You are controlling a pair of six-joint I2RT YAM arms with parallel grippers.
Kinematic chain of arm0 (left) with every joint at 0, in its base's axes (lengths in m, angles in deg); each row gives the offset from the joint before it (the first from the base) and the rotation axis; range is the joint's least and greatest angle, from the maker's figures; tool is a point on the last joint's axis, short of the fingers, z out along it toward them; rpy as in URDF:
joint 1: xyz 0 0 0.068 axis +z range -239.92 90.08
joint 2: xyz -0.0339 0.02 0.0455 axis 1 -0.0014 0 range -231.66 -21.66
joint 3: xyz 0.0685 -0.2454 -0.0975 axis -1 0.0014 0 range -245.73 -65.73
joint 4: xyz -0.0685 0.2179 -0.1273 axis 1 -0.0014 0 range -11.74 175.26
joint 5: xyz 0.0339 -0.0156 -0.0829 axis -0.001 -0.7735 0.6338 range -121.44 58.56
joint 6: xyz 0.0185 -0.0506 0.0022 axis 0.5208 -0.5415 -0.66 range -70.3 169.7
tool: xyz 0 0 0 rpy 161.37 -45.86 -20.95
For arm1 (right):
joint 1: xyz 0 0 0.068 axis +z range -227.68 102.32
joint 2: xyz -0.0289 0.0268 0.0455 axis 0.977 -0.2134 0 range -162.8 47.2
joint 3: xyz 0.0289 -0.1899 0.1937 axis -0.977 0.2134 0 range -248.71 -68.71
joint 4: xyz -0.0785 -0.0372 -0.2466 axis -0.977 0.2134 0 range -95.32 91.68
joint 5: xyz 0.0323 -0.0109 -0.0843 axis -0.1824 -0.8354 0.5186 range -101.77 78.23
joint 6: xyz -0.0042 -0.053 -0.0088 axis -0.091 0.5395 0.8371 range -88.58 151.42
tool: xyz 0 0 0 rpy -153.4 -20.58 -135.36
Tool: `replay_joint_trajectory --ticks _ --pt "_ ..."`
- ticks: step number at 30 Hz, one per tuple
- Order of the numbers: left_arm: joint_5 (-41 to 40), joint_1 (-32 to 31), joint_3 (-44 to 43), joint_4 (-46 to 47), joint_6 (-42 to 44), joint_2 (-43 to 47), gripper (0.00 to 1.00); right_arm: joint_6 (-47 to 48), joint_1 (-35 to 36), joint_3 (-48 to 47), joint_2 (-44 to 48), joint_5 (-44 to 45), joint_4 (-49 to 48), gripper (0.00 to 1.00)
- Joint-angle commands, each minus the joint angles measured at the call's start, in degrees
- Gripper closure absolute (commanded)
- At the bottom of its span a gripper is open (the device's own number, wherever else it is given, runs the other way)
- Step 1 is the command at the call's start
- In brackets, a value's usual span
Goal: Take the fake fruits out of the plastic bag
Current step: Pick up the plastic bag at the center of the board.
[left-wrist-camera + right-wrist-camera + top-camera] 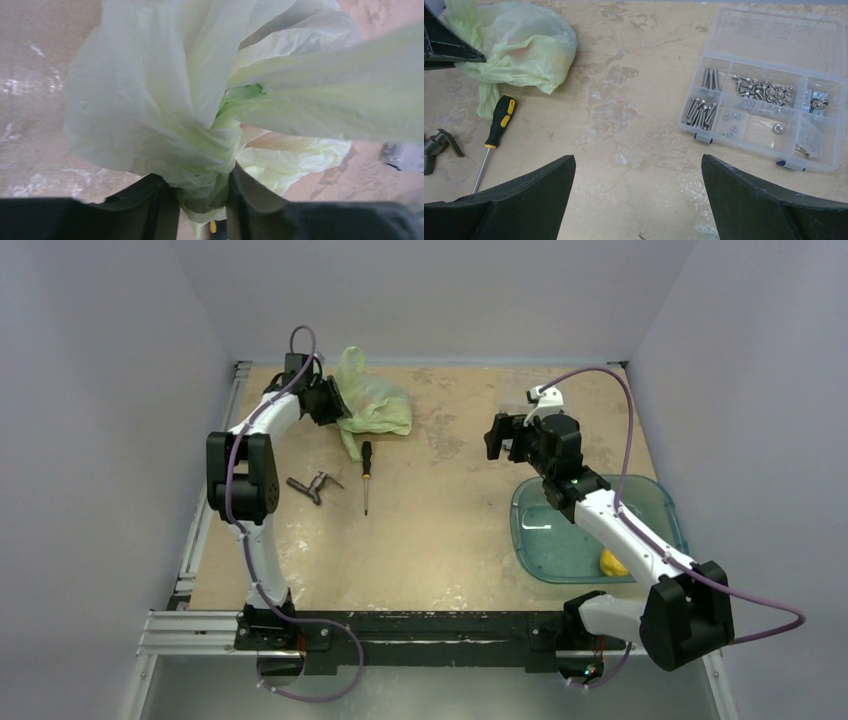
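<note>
Left wrist: my L gripper (202,197) pinches the plastic bag (150,100), far-left on the table (450,530); R gripper (638,167) spread, empty. One fake fruit visible, in the tub; thin film may slip or tear if I lift.

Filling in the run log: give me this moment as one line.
left gripper: shut on plastic bag | right gripper: open, empty, over table | fake fruits: one visible, in the tub

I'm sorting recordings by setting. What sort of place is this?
Probably a lab or workshop test bench: a scuffed table walled by plain grey panels, two robot arms bolted to a metal rail, plus a screwdriver and a clear box of screws.
</note>
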Motion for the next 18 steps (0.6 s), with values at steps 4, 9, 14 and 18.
replay_joint_trajectory --ticks 4,9,14,18 --pt "7.6 0.3 -2.3 5.0 1.0 2.3 0.86 0.6 0.1 -2.0 -0.7 -1.9 -1.4 0.01" --pt "12.9 0.0 -2.2 7.8 -1.0 4.4 1.00 0.6 0.0 -2.0 -2.0 -2.3 -1.7 0.01" --pt "15.6 -3.1 -2.7 8.0 -1.6 7.2 1.00 1.4 0.1 -2.7 -3.1 -2.1 -0.6 0.01" --pt "15.7 -6.3 -2.0 6.7 -2.0 9.9 1.00 1.4 0.1 -2.6 -3.9 -0.4 -0.8 0.01"
